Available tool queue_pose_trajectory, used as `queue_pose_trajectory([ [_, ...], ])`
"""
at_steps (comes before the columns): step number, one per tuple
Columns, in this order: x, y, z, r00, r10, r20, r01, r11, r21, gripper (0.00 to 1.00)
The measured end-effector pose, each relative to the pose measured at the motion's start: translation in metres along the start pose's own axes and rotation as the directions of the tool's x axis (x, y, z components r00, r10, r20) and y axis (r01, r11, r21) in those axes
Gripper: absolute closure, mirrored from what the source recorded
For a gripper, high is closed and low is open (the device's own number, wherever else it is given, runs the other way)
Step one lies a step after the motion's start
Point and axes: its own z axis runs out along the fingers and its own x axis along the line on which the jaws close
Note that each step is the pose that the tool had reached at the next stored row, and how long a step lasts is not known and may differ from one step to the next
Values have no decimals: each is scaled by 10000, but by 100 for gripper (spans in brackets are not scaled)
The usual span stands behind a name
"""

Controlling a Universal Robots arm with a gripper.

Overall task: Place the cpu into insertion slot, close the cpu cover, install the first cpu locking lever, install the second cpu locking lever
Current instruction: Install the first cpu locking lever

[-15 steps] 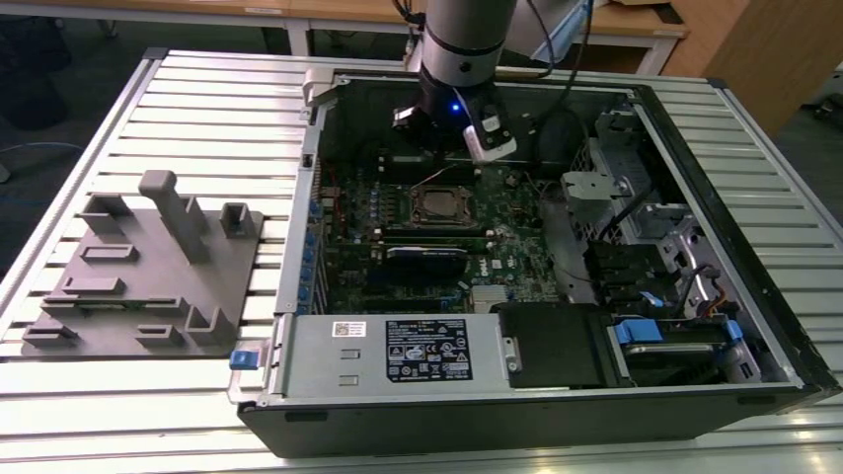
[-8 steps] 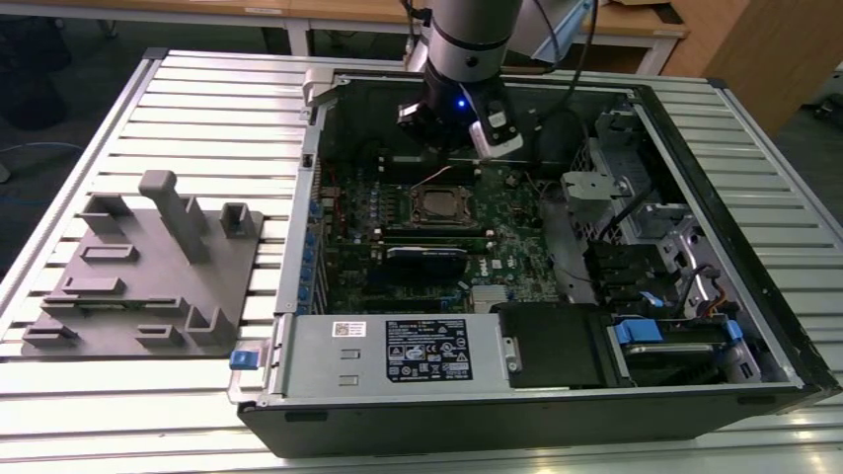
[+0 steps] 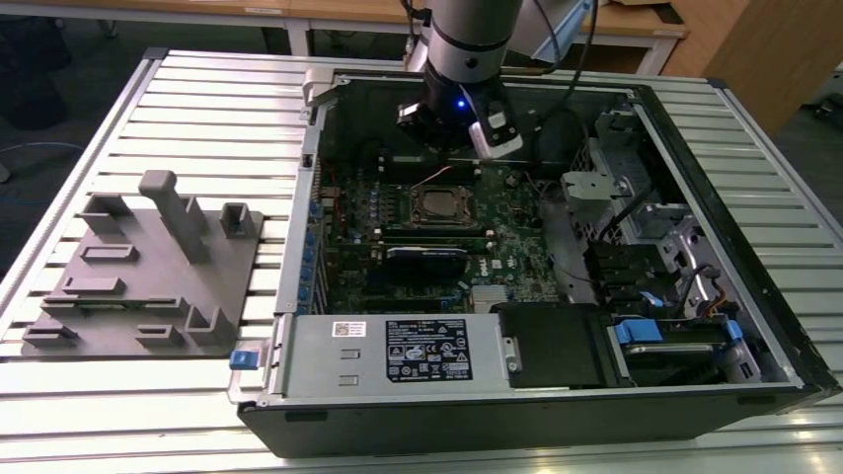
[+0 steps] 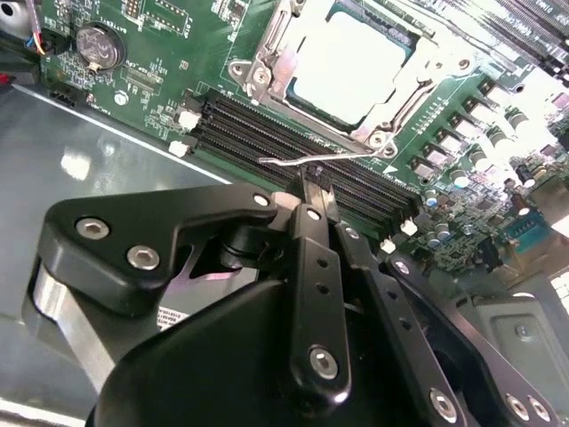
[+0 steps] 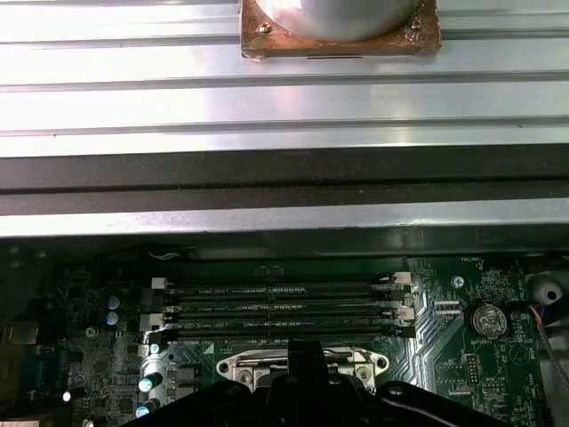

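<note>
Here the single gripper (image 4: 313, 182), closed, sits at one wire lever (image 4: 283, 163) beside one seated cpu (image 4: 351, 62)

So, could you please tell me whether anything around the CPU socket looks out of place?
One thing: in the second wrist view, a thin wire locking lever stands loose over the memory slots, close to the gripper, rather than lying tucked along the cpu cover. The cover lies flat over the cpu.

The small flat square cpu (image 4: 351, 67), with a dull silver-grey face, lies flat in the square silver-rimmed insertion slot (image 3: 417, 205). The thin silvery frame-shaped cpu cover (image 4: 271, 58) lies closed around it. A thin wire locking lever (image 4: 284, 163) runs just beside the cover's edge.
</note>
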Motion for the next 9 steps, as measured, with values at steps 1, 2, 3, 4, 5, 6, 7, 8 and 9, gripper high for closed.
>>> queue_pose_trajectory([
  [1, 0, -1, 3, 10000, 0, 1, 0, 10000, -6, 89],
  [2, 0, -1, 5, 10000, 0, 1, 0, 10000, -11, 89],
  [3, 0, -1, 6, 10000, 0, 1, 0, 10000, -11, 89],
  [4, 0, -1, 6, 10000, 0, 1, 0, 10000, -12, 89],
  [5, 0, -2, 10, 10000, -1, 3, 1, 10000, -16, 89],
  [6, 0, -3, 16, 10000, -1, 3, 1, 10000, -16, 89],
  [7, 0, -4, 17, 10000, 0, 2, 0, 10000, -13, 89],
  [8, 0, -4, 16, 10000, -1, 2, 1, 10000, -12, 89],
  [9, 0, -4, 16, 10000, 0, 1, 0, 10000, -11, 89],
])
